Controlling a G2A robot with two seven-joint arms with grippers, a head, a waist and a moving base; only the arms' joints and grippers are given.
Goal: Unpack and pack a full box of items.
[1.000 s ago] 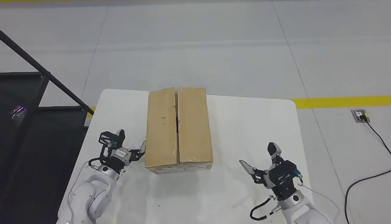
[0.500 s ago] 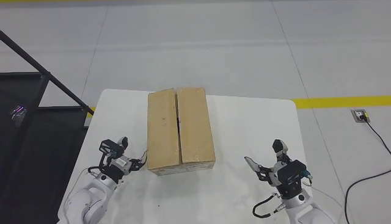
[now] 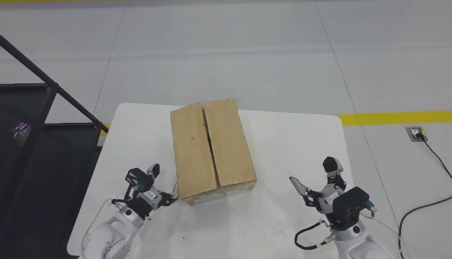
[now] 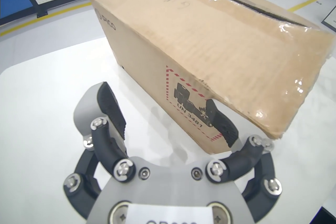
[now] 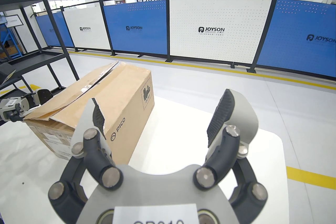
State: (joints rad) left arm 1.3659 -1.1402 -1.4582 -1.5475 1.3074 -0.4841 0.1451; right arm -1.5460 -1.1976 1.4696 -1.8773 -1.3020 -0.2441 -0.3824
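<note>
On the white round-cornered table (image 3: 296, 153), the long brown cardboard box (image 3: 212, 149), flaps shut, is sitting mid-frame, its near end swinging rightward. The left gripper (image 3: 162, 183), fingers apart, is working beside its lower-left corner, while the right gripper (image 3: 314, 176), wide and empty, is retreating lower right. Likely the box is only being positioned for unpacking.

Top view high above table (image 3: 289, 153), wrist views low, close, facing shared box (image 4: 210, 38) from opposite sides

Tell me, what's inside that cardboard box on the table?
Nothing inside shows. The cardboard box has both top flaps folded shut, leaving only a thin dark slit along the middle seam. Whatever it holds is covered by the flaps.
</note>
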